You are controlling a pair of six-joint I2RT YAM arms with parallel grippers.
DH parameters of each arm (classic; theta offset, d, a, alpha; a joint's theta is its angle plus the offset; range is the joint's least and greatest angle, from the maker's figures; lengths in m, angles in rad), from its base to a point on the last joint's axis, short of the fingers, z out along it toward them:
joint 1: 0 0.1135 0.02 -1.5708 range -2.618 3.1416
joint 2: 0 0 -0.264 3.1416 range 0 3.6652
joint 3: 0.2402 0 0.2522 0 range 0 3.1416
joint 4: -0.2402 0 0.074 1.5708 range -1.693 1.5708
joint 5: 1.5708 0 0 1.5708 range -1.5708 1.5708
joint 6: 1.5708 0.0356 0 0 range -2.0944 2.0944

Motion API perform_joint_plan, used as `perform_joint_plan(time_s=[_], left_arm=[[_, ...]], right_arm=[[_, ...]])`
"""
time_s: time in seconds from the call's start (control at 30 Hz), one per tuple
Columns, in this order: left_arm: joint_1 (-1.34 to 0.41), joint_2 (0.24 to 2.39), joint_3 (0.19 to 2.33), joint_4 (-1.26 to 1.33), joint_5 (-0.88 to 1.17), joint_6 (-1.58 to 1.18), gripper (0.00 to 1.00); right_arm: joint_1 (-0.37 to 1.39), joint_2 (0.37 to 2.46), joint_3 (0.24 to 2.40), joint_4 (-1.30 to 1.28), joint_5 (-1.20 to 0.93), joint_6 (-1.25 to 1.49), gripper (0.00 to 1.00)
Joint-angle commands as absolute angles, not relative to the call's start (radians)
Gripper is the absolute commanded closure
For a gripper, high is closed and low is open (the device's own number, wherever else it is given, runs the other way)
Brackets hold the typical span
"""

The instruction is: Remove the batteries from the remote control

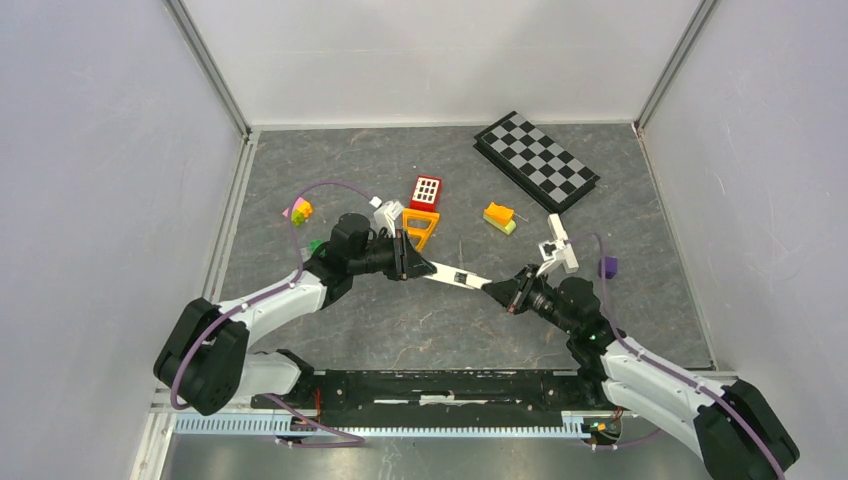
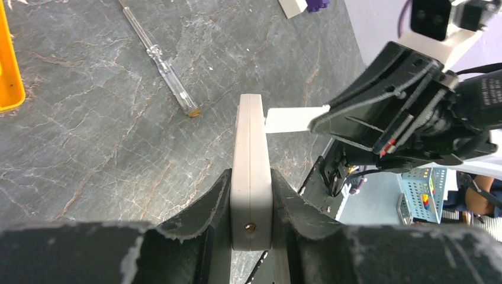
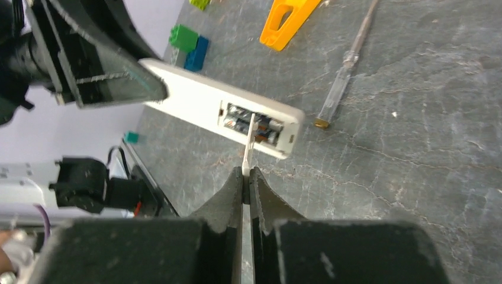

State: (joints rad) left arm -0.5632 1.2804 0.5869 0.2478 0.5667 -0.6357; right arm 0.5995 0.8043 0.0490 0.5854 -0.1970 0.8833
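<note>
The only writing is small white print on the dark arm body [image 2: 490, 89] behind the right tool [image 3: 243, 177], too small to read. The left tool [image 2: 251, 177] is partly closed, clamping the white remote [image 3: 195, 94] by its broad faces and holding it above the grey marbled surface [image 1: 400, 330]. The right tool's jaws are pressed together on a thin white strip [image 3: 250, 139] that reaches into the remote's open compartment, where the batteries [image 3: 240, 125] lie side by side. A slim clear-handled screwdriver [image 3: 346, 65] lies on the surface just beyond the remote's end. Farther off are an orange triangular piece [image 3: 290, 21], green and blue bricks [image 3: 190, 44], a red gridded block [image 1: 426, 190], a checkerboard [image 1: 537, 160] and a purple piece [image 1: 607, 267].
</note>
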Motion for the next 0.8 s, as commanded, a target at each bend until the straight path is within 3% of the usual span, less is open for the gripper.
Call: perform_joint_plan(time_s=[0.0,0.17,0.43,0.57,0.7,0.77], left_arm=[[-0.569,1.281,0.605,0.264,0.543,-0.609,0.98],[-0.568,1.311,0.615,0.299,0.562,-0.623,0.98],[-0.569,1.324,0.607,0.322,0.572,-0.642,0.98],[-0.569,1.315,0.611,0.304,0.568,-0.634,0.98],[-0.569,1.309,0.607,0.3,0.561,-0.633,0.98],[-0.568,1.31,0.607,0.299,0.558,-0.633,0.98]], right_arm=[[0.597,0.785,0.161,0.359,-0.4,0.665,1.0],[0.6,0.86,0.144,0.325,-0.647,0.614,1.0],[0.603,0.953,0.099,0.326,-0.472,0.645,1.0],[0.603,0.979,0.091,0.32,-0.434,0.663,0.91],[0.602,0.965,0.093,0.262,-0.439,0.637,0.74],[0.603,0.943,0.093,0.249,-0.462,0.635,0.73]])
